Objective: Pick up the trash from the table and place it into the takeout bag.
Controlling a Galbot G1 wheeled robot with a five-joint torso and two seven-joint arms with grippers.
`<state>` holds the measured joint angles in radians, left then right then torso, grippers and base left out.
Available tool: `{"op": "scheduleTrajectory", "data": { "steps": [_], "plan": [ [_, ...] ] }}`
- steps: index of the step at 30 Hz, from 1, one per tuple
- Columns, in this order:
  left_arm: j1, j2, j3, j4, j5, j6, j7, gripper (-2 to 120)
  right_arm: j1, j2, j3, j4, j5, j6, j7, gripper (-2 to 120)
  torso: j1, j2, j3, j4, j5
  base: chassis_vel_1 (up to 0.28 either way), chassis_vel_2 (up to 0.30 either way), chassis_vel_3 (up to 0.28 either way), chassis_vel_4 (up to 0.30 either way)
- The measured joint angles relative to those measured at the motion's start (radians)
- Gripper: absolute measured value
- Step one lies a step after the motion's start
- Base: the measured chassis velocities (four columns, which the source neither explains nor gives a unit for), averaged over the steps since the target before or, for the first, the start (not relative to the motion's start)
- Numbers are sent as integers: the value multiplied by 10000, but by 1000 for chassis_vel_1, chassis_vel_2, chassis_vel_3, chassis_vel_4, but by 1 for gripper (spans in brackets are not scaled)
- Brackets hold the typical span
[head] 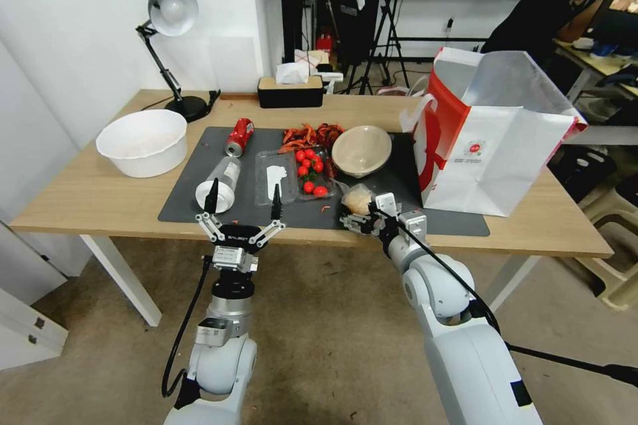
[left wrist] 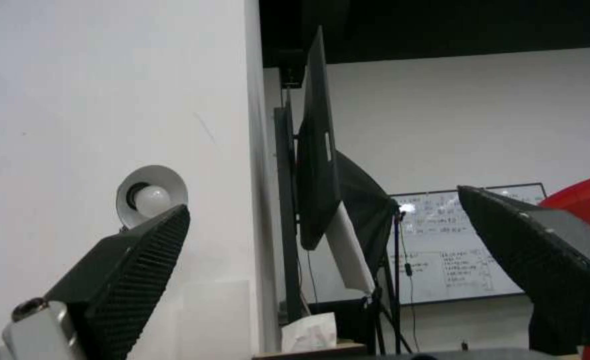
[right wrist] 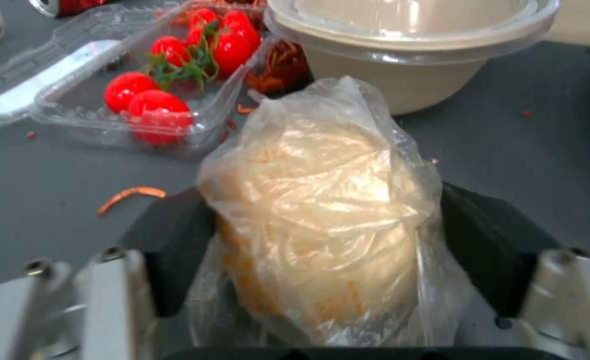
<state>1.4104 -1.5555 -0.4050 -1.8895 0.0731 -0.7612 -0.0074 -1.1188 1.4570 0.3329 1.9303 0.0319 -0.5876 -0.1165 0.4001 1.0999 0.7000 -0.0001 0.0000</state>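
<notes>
Two end effectors are seen at the near edge of the long light-wood surface with white legs and a dark grey mat [head: 113, 196]. The right end effector [head: 359, 220] is closing around the bun in clear plastic wrap [right wrist: 322, 210], its black fingers [right wrist: 488, 250] on either side of the wrap. Just beyond the bun, the beige round bowl [head: 361, 149] is found, and beside that a clear plastic tray of red cherry tomatoes [right wrist: 155, 95]. Off to the right end effector's outer side, the large boxy white paper takeout bag with red sides [head: 492, 139] is stood upright with its mouth open. The left end effector [head: 243, 198] is held spread wide and empty, fingertips up; just beyond it a clear white-capped plastic bottle [head: 221, 184] is laid, with a crushed red soda can [head: 239, 136] farther on.
</notes>
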Motion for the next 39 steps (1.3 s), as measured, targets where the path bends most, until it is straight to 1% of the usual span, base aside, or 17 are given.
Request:
{"op": "scheduleTrajectory", "data": {
  "steps": [8, 11, 13, 15, 16, 19, 20, 23, 24, 27, 30, 31, 32, 33, 35, 36, 39],
  "plan": [
    [66, 24, 9, -69, 9, -9, 1, 100, -80, 30, 7, 7, 1, 7, -57, 45, 0, 2, -1, 1, -1, 0, 0, 0, 0],
    [116, 39, 9, -118, 13, -39, 2, 100, -148, 25, 7, 50, -2, 68, -77, 30, 0, 1, 0, 1, 0, 0, 0, 0, 0],
    [131, 40, 10, -139, 13, -44, 1, 100, -184, 15, -10, 154, -26, 140, -91, 25, 0, 1, 0, 0, 1, 0, 0, 0, 0],
    [171, 43, 10, -183, 16, -51, 2, 100, -303, -15, -56, 807, -90, 339, -213, 18, 0, 1, 0, 1, 0, 0, 0, 0, 0],
    [171, 43, 10, -183, 16, -51, 2, 100, -303, -15, -56, 807, -90, 339, -213, 18, 0, 1, 0, 1, 0, 0, 0, 0, 0],
    [213, 41, 14, -254, 51, -55, 2, 100, -420, -89, -102, 2335, -91, 366, -447, 10, -1, 1, 0, 1, 0, 0, 0, 0, 0],
    [213, 41, 14, -254, 51, -55, 2, 100, -420, -89, -102, 2335, -91, 366, -447, 10, -1, 1, 0, 1, 0, 0, 0, 0, 0],
    [264, -2, 78, -359, 157, -55, 3, 100, -249, -213, 282, 4241, 35, 180, -550, 7, -1, 2, -1, 0, -2, 0, 0, 0, 0],
    [264, -2, 78, -359, 157, -55, 3, 100, -249, -213, 282, 4241, 35, 180, -550, 7, -1, 2, -1, 0, -2, 0, 0, 0, 0],
    [348, -32, 126, -434, 245, -55, 6, 100, 87, -470, 1180, 5353, 418, -18, -532, 7, -3, 2, -1, 0, 1, 0, 0, 0, 0],
    [400, -29, 130, -469, 273, -68, 8, 100, 242, -666, 1813, 5579, 751, -93, -502, 7, -2, 2, -1, 0, 2, 0, 0, 0, 0],
    [462, -20, 135, -502, 304, -109, 9, 100, 444, -926, 2641, 5554, 1414, -237, -357, 7, -3, 2, -1, 0, 3, 0, 0, 0, 0],
    [498, -14, 140, -518, 323, -137, 9, 100, 569, -1096, 3117, 5399, 1812, -305, -218, 7, -3, 2, -1, 0, 1, 0, 0, 0, 0],
    [498, -14, 140, -518, 323, -137, 9, 100, 569, -1096, 3117, 5399, 1812, -305, -218, 7, -3, 2, -1, 0, 1, 0, 0, 0, 0],
    [570, -2, 153, -549, 357, -204, 12, 100, 936, -1545, 4281, 4827, 2758, -520, 99, 7, -1, 1, 0, 2, 6, 0, 0, 0, 0],
    [570, -2, 153, -549, 357, -204, 12, 100, 936, -1545, 4281, 4827, 2758, -520, 99, 7, -1, 1, 0, 2, 6, 0, 0, 0, 0],
    [669, 4, 154, -582, 381, -273, 11, 100, 1599, -2212, 5467, 3706, 3880, -919, 574, 7, -2, 1, 0, -2, 3, 0, 0, 0, 0]
  ]
}}
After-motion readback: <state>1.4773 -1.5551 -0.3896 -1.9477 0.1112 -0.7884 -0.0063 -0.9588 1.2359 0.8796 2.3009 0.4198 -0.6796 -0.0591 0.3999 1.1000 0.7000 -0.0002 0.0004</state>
